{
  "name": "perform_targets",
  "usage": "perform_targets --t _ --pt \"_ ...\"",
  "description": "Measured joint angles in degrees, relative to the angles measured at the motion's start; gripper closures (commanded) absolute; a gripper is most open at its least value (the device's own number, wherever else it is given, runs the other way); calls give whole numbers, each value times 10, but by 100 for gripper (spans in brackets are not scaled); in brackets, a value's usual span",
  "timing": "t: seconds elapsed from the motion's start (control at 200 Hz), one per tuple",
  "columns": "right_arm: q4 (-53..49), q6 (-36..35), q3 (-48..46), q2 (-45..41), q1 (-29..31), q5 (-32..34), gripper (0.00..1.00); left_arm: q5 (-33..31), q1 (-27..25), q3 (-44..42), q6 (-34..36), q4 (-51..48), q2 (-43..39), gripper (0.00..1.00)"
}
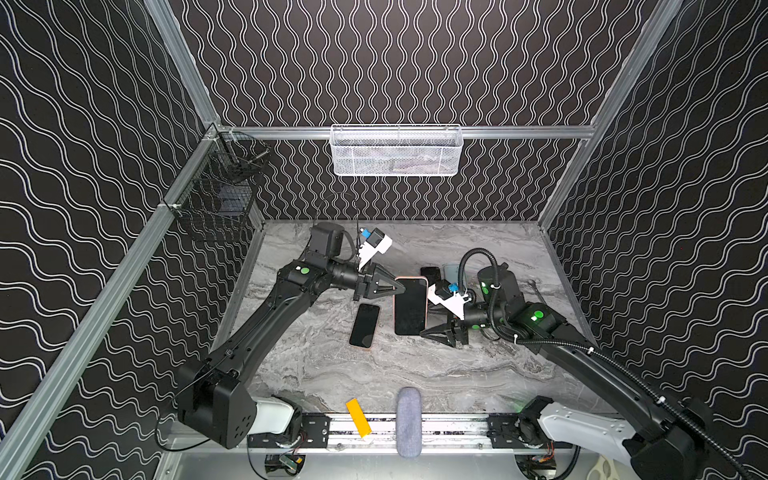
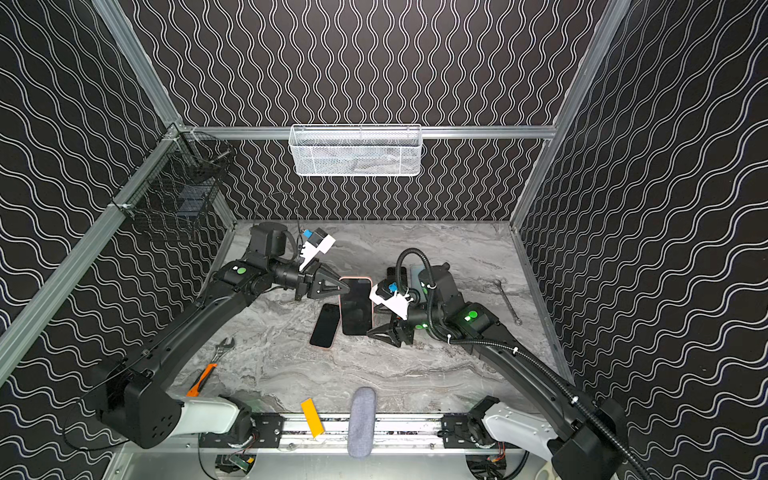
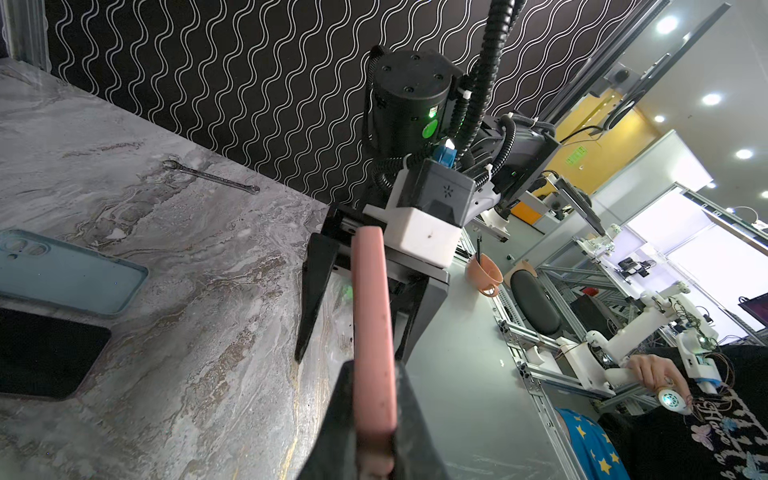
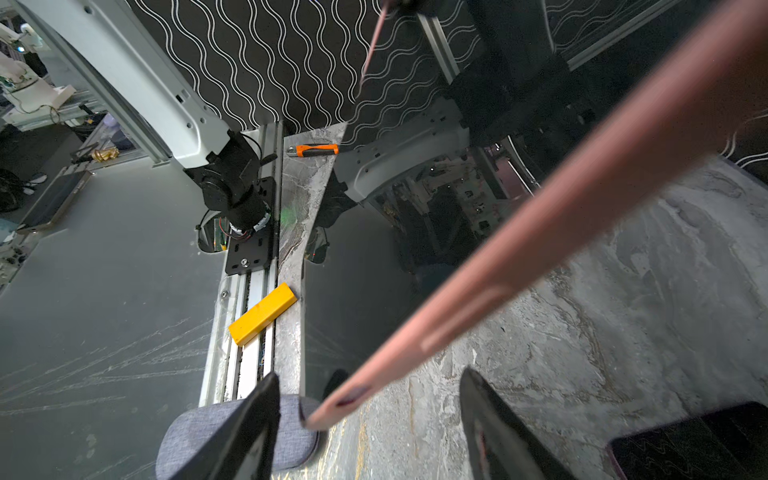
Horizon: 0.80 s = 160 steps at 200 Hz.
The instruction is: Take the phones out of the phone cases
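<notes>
Operator: Phone (image 1: 410,307) location?
Tech: Seated in its pink case (image 3: 372,316), over the middle of the worktop (image 1: 374,374).
Operator: Fingers?
Tech: Left fingers (image 3: 332,436) clamped on the case's far end. Right fingers (image 4: 494,419) spread wide, the case's near corner between them.

**Non-task items on bench**

Yellow block (image 1: 358,417) is lying on the front rail (image 1: 453,428), grey fabric pad (image 1: 409,422) resting near it. White mesh basket (image 1: 396,150) is hanging on the back wall (image 1: 395,62), black wire basket (image 1: 220,195) on the left. Orange-handled wrench (image 2: 210,365) and steel spanner (image 2: 507,302) are lying well apart on the tabletop (image 1: 374,374).
</notes>
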Motion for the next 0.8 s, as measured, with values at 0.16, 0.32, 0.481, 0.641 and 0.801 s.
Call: perform_targets --t 0.16,0.32,0.481,0.641,0.801 --pt "-14 -4 1 15 0 -15 32 2 0 3 -13 13 3 100" --pt "-23 -6 6 19 0 -28 32 3 0 6 -17 21 5 100" --pt "-27 -6 9 19 0 -32 35 3 0 8 -22 22 11 100" --pt "-32 -6 12 19 2 -38 38 2 0 13 -29 23 17 100" --pt "-33 -1 13 19 15 -39 43 1 0 24 -39 24 33 100"
